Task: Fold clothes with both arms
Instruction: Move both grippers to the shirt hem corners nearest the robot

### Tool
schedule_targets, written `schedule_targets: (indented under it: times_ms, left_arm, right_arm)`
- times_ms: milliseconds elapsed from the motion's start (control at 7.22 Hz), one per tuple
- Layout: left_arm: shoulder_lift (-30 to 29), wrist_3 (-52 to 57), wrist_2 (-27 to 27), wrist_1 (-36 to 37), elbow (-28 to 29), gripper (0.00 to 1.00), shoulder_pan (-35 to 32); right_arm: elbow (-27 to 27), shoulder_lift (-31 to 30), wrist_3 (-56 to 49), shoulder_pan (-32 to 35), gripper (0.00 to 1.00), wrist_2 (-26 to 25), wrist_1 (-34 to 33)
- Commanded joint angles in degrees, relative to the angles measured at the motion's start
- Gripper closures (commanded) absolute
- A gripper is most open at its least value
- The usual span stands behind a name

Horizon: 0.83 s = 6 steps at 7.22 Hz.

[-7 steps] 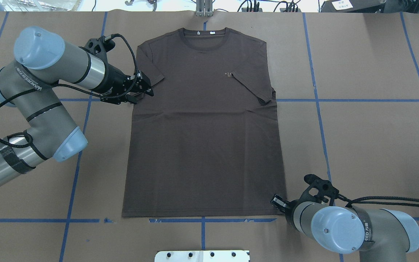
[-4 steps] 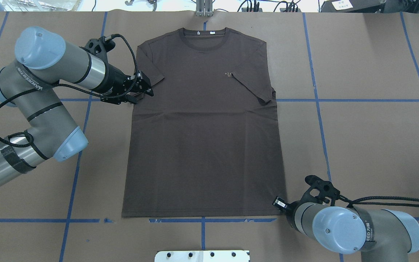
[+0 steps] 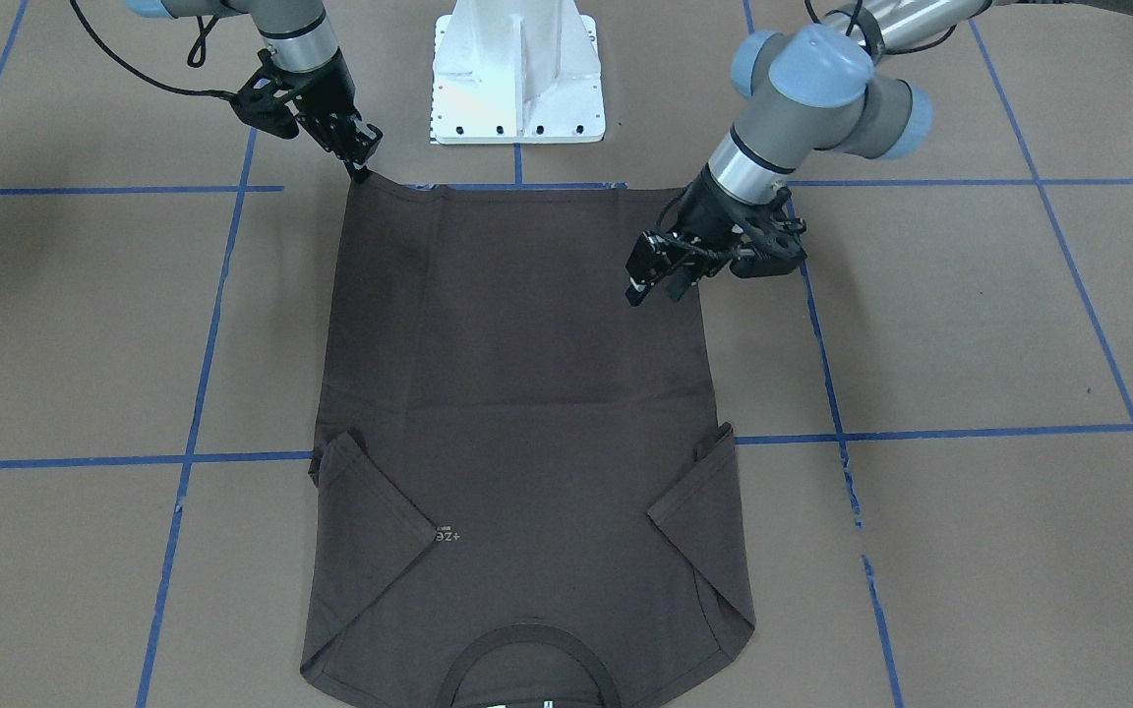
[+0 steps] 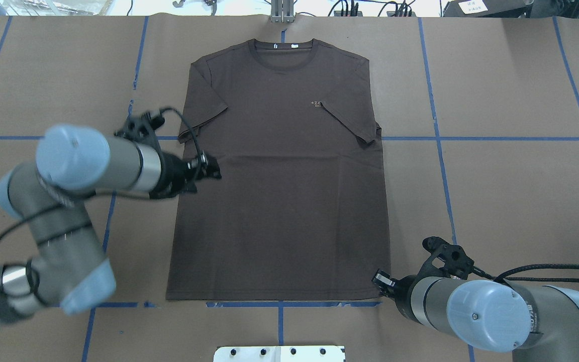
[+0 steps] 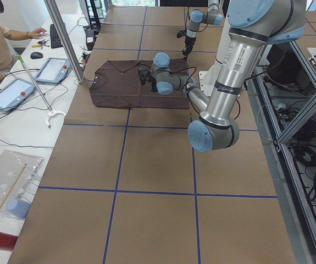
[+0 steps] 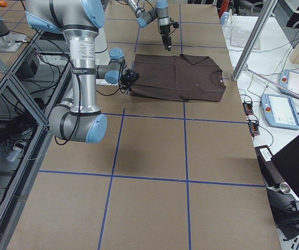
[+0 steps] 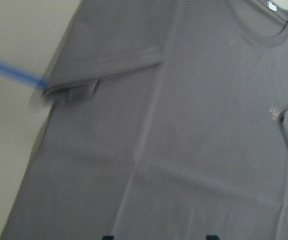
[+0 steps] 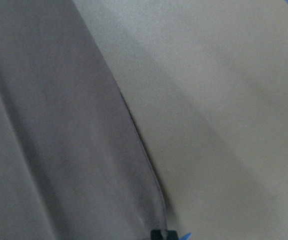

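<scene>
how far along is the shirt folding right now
Done: the dark brown short-sleeved T-shirt lies flat with both sleeves folded inward. In hand: the right end effector sits at a hem corner, grip unclear; the open left end effector hovers over the opposite side edge. Left: the body folds; the hem lies far from the collar.

brown-papered bench (image 4: 510, 201), gridded with blue tape lines (image 4: 495, 138). flat on it, near the middle: a dark brown t-shirt (image 4: 284, 211), front up, collar toward the far edge, both sleeves folded in over the chest, hem just beside a tape line on the robot's side. white pedestal base (image 3: 517, 74) standing at the robot's edge, just beyond the hem.
</scene>
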Motion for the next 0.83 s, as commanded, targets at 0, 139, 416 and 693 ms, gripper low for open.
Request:
schedule_targets:
  times_ms: [0, 139, 416, 693]
  left_arm:
    - [3.5, -6.7, 13.8, 12.2, -5.4, 0.33, 14.3]
    - [5.7, -8.2, 13.8, 15.2, -7.2, 0.33, 15.8]
    - [9.4, -9.3, 13.7, 18.3, -11.1, 0.37, 17.6]
    - [9.1, -9.5, 11.1, 21.6, -12.0, 0.38, 18.1]
  right_arm:
    - [0.4, 0.2, 0.0, 0.3, 1.0, 0.4, 0.0]
    - [0.4, 0.3, -0.1, 0.3, 1.0, 0.4, 0.0]
    - [0.3, 0.5, -0.1, 0.2, 1.0, 0.4, 0.0]
    - [0.4, 0.6, -0.1, 0.2, 1.0, 0.4, 0.0]
